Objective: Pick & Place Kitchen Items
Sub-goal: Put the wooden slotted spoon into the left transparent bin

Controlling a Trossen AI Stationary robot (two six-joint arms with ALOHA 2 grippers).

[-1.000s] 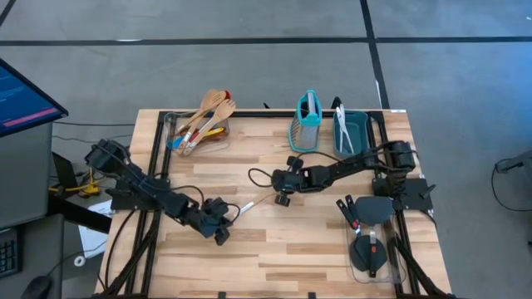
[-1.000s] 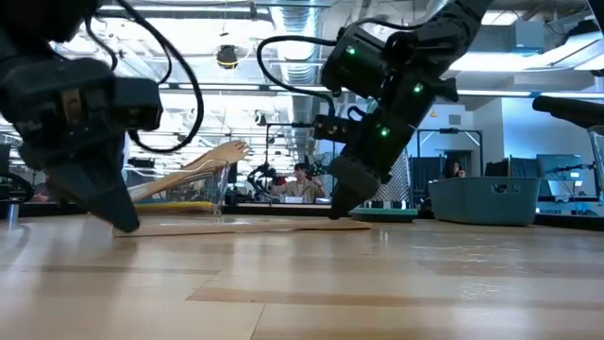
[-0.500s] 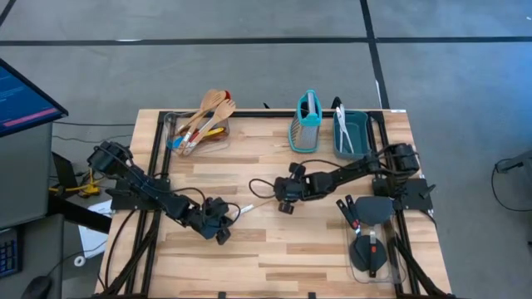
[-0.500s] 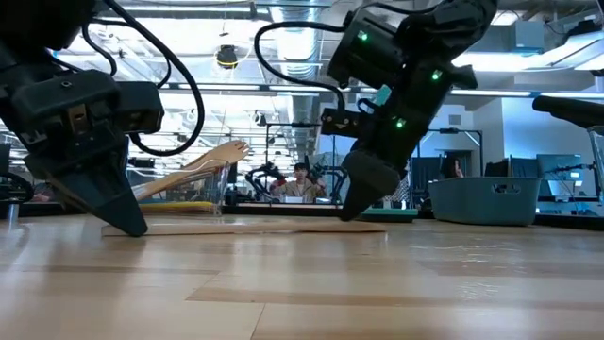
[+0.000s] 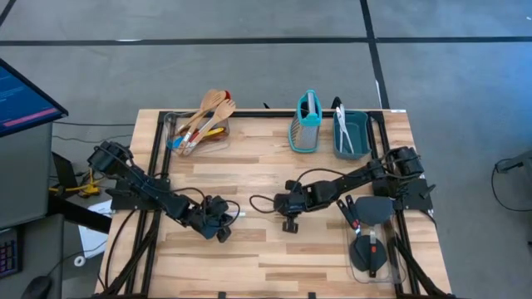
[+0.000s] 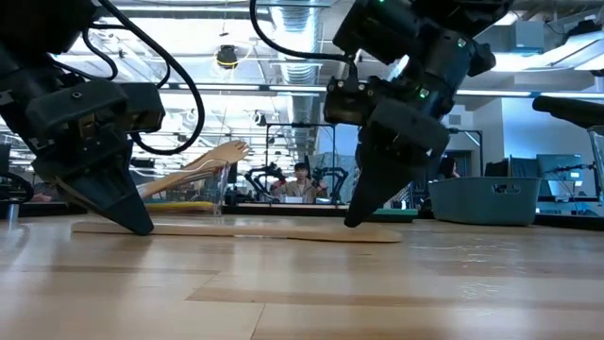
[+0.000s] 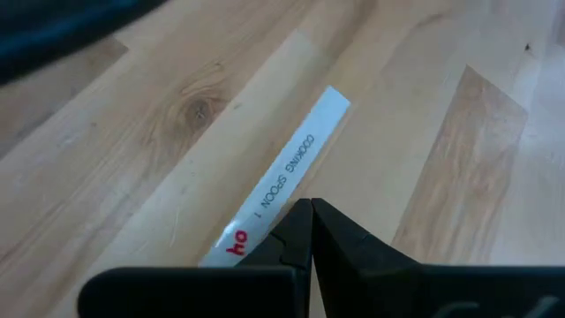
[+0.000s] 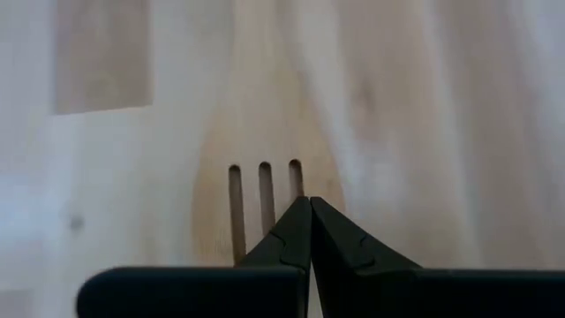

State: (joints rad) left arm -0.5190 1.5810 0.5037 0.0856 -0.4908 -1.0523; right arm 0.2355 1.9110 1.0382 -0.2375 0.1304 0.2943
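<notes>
Right claw (image 5: 286, 204) slid nearer, closed, tip perhaps hiding part of the slotted wooden spatula (image 8: 265, 190); left claw (image 5: 226, 218) closed.

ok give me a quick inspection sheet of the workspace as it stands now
surface: wooden table, bare planks at the front.
job's things: wooden slotted spatula flat mid-table, labelled handle; wooden spoons in a clear container; teal grater; black spatulas at right.
clutter: teal bin with white tongs.
grippers: left gripper shut at the handle end; right gripper shut at the slotted end.
cables: looped over both arms.
surroundings: monitor at left; person seated far behind.
</notes>
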